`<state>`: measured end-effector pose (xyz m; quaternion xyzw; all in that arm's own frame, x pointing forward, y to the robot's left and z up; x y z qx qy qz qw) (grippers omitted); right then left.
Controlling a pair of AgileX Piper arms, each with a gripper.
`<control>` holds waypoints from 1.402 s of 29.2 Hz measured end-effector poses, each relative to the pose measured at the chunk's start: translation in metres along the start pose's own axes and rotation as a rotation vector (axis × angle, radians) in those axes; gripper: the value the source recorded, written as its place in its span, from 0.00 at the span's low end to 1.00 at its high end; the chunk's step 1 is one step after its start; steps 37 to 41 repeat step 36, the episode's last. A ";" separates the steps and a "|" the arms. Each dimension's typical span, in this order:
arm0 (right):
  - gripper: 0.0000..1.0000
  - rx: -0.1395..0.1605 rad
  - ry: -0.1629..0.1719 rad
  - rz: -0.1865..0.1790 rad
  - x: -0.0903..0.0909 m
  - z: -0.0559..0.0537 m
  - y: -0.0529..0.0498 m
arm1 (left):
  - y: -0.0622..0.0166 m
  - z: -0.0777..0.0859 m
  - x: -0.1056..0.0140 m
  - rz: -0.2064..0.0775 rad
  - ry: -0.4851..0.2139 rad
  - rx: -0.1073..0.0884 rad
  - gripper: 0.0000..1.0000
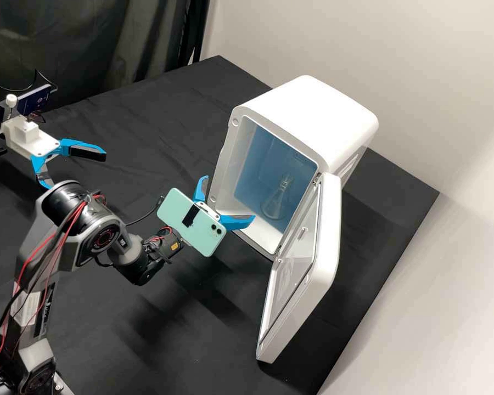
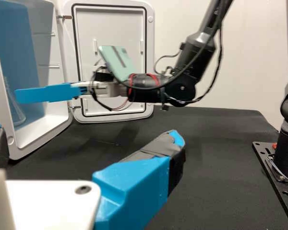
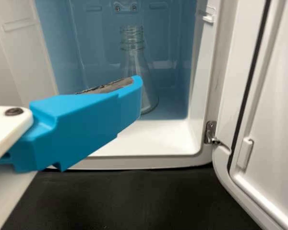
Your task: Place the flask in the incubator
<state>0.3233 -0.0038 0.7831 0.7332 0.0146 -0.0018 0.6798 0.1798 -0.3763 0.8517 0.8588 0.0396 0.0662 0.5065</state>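
While flask [image 1: 277, 200] stands inside incubator [image 1: 313, 109], right gripper [image 1: 228, 198] wide, empty, at doorway edge

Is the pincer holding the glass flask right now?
No, the flask stands by itself inside the incubator, and the right pincer is open in front of it.

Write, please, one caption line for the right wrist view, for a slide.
Flask standing upright inside the open incubator, seen past a blue finger of the right gripper.
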 end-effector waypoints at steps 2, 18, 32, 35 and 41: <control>1.00 0.011 -0.004 0.000 -0.007 -0.001 0.002 | 0.0002 0.000 0.000 0.004 0.006 -0.003 1.00; 1.00 0.026 -0.014 0.000 -0.013 0.000 0.004 | 0.0044 0.002 -0.005 0.056 0.064 0.027 1.00; 1.00 0.026 -0.014 0.000 -0.013 0.000 0.004 | 0.0180 0.009 -0.024 0.177 0.122 0.076 1.00; 1.00 0.026 -0.014 0.000 -0.013 0.000 0.004 | 0.0226 0.012 -0.026 0.204 0.109 0.105 1.00; 1.00 0.026 -0.014 0.000 -0.013 0.000 0.004 | 0.0238 0.013 -0.027 0.212 0.107 0.108 1.00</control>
